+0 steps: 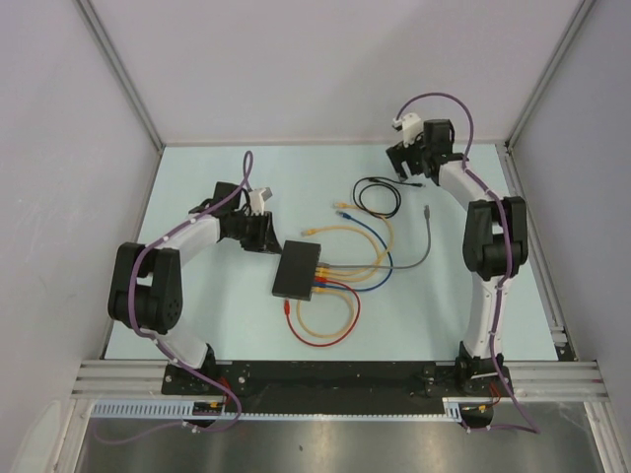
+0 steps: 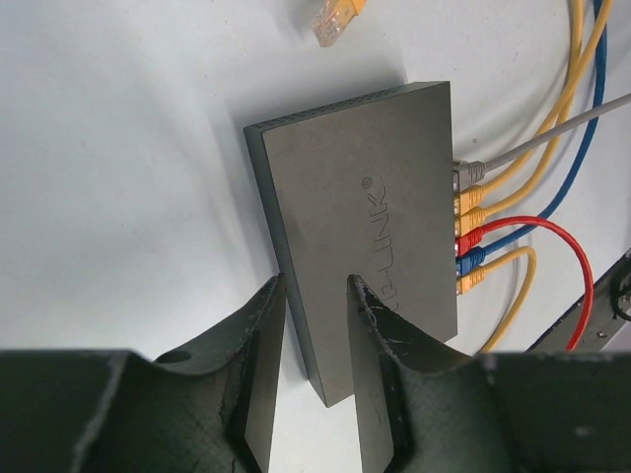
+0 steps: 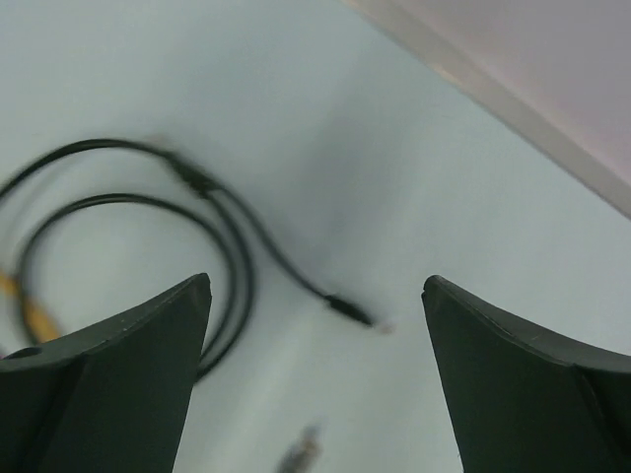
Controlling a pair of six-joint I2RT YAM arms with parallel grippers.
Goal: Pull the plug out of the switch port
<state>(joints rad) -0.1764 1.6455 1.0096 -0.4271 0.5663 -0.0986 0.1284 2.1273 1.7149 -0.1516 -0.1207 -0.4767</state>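
Note:
The flat black switch (image 1: 298, 268) lies mid-table; in the left wrist view (image 2: 365, 207) its sockets run along the right edge. Several plugs sit in them: grey (image 2: 465, 175), yellow (image 2: 470, 211), red (image 2: 467, 239), blue (image 2: 469, 260) and another yellow (image 2: 471, 281). My left gripper (image 1: 262, 235) is at the switch's far-left corner. In its wrist view (image 2: 314, 284) it is partly open, with one finger beside the switch's long blank edge and the other over its top face. My right gripper (image 1: 409, 163) is wide open and empty (image 3: 315, 286) at the back right, far from the switch.
Yellow, blue, red and grey cables (image 1: 367, 258) loop right and in front of the switch. A loose yellow plug (image 2: 333, 18) lies beyond it. A black cable coil (image 1: 379, 195) lies under the right gripper, its plug end (image 3: 350, 310) between the fingers' line of sight.

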